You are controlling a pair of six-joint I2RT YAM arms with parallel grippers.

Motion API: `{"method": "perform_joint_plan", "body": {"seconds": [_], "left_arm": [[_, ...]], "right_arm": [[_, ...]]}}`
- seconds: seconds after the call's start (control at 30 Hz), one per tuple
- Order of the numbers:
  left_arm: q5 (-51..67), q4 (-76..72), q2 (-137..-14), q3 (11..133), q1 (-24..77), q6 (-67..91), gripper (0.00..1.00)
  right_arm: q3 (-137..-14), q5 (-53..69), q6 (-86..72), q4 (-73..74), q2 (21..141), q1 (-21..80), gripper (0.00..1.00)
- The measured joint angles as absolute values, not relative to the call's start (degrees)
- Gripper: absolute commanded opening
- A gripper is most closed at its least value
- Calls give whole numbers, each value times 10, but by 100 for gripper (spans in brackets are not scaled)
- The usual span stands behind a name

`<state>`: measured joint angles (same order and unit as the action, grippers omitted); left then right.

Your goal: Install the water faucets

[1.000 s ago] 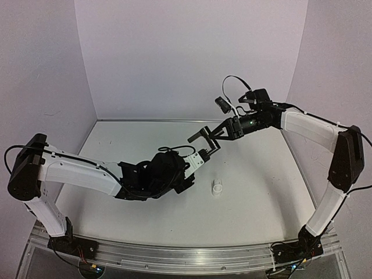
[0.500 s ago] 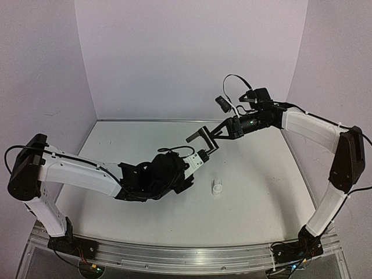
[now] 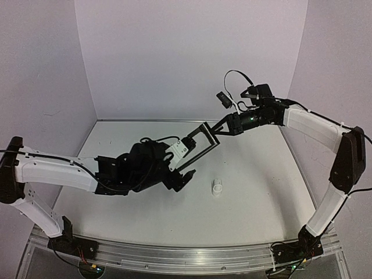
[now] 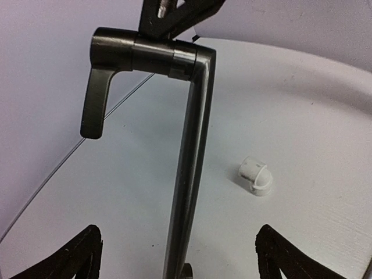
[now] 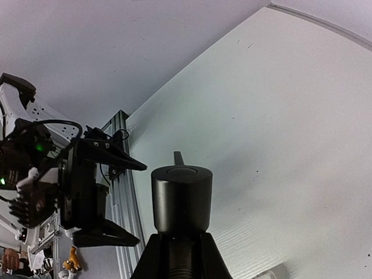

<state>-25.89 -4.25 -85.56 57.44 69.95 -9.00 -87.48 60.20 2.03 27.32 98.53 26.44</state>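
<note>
1. Black faucet pipe [image 3: 197, 156]: slim, dark and semi-glossy, with a long straight shaft, a short thick cross-piece bent off its top end, and a small flat lever hanging from that piece's far tip. It is held clear of the table [image 3: 261, 192], slanting over its middle. The right gripper [image 3: 213, 132] is clamped on the cross-piece. The shaft's lower end reaches between the wide-apart fingers of the left gripper [image 4: 178, 232].
2. White fitting [image 3: 217, 187]: a short, stubby plastic tube with one open round mouth. It lies loose on the table, apart from the pipe and nearer the arm bases.
</note>
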Motion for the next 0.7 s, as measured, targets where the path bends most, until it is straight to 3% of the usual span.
{"method": "perform_joint_plan", "body": {"seconds": [0.3, 0.7], "left_arm": [[-60, -62, -741, 543, 614, -6, 99], [168, 26, -738, 581, 548, 32, 99]], "right_arm": [[-897, 595, 63, 283, 960, 264, 0], [-916, 611, 157, 345, 944, 293, 0]]}}
